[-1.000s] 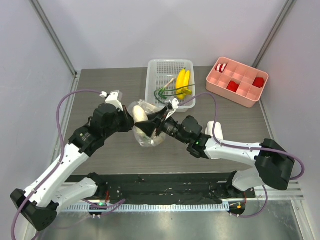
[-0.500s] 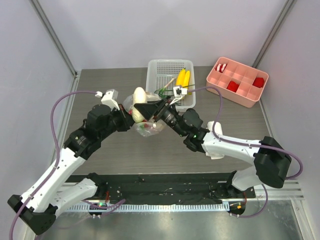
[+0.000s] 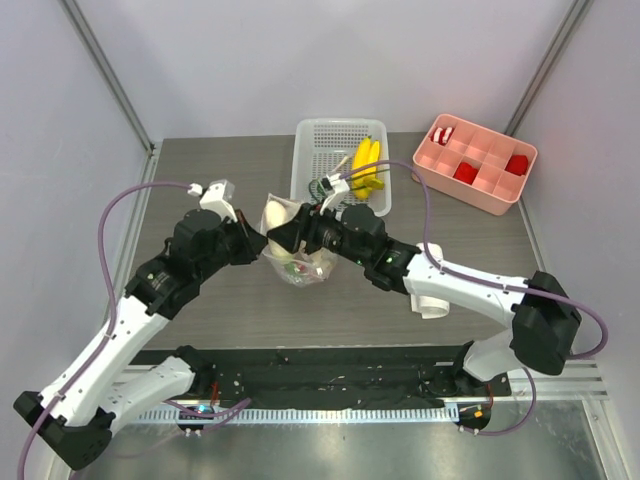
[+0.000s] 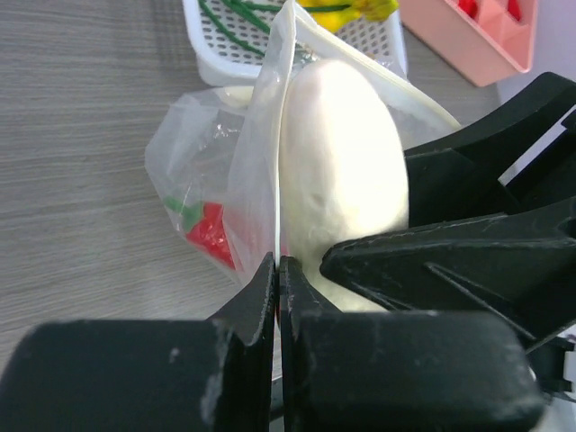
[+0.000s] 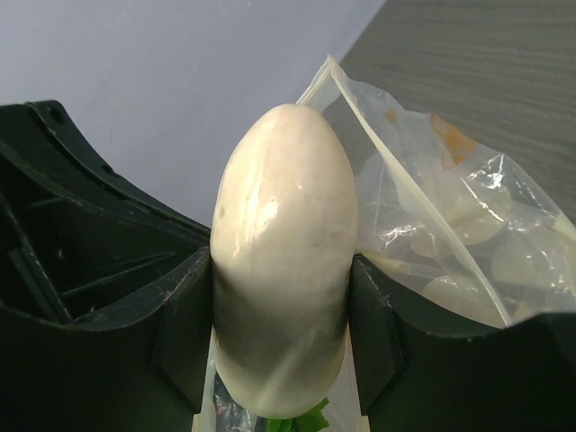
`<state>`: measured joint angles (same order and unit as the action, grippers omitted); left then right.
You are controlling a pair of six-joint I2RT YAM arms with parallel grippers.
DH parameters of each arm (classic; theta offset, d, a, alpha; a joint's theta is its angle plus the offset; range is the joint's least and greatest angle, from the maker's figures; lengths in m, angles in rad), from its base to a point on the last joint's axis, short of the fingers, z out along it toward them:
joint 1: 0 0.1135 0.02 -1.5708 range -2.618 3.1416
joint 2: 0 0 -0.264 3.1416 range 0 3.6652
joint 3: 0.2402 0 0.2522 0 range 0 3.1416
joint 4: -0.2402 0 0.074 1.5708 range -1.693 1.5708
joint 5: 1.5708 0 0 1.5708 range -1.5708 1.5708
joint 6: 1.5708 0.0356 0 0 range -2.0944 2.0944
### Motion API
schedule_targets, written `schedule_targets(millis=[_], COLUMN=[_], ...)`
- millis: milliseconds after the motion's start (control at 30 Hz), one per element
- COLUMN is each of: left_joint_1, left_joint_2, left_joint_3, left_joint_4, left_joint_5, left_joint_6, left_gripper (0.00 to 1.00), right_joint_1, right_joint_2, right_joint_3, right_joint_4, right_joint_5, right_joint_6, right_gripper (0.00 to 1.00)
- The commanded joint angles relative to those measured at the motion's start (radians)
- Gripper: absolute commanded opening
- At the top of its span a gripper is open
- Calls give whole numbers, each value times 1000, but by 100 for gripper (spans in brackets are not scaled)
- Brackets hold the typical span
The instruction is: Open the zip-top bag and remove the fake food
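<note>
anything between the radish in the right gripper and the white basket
The far side of the clear bag lies between them. The film of the zip-top bag, pinched by the left gripper, stands beside the radish held in the right gripper. The white basket is just beyond, with bananas in it.
</note>
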<state>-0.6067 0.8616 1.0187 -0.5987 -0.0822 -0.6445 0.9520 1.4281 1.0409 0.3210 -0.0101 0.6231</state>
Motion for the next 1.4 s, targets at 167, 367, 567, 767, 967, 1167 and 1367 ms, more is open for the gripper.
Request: schedule_targets(millis=[167,367,567,767,967,1167,1367], left_joint_1=[-2,-2,-2,-2,-2,-2,-2], left_joint_2=[100,128,145,188,235,226,208], left_joint_3=[-196,-301,-345,-394,-414,-424,-422], left_joint_4=[215,280,309,359,398,404,393], left_joint_5=[-13,-53,-56,-48,-40,-42,-41], left_joint_6=[-61,-90,-95,-103,-101,-103,-103], left_gripper=[0,0,0,0,0,0,0], right_joint_1=[-73,-79,-64,-22,30,57,73], right_joint_2=[213,308,284,270,284,311,224], right_joint_3=[-223,-219,-167,11,137,205,116], right_joint_4=[424,380,149,-207,-436,-548,-425], right_joint_5=[-264,-249,-166,-59,85,179,183], right_joint_6=[272,258,158,-5,-117,-189,-180], right_gripper=[24,49,78,87,87,89,97])
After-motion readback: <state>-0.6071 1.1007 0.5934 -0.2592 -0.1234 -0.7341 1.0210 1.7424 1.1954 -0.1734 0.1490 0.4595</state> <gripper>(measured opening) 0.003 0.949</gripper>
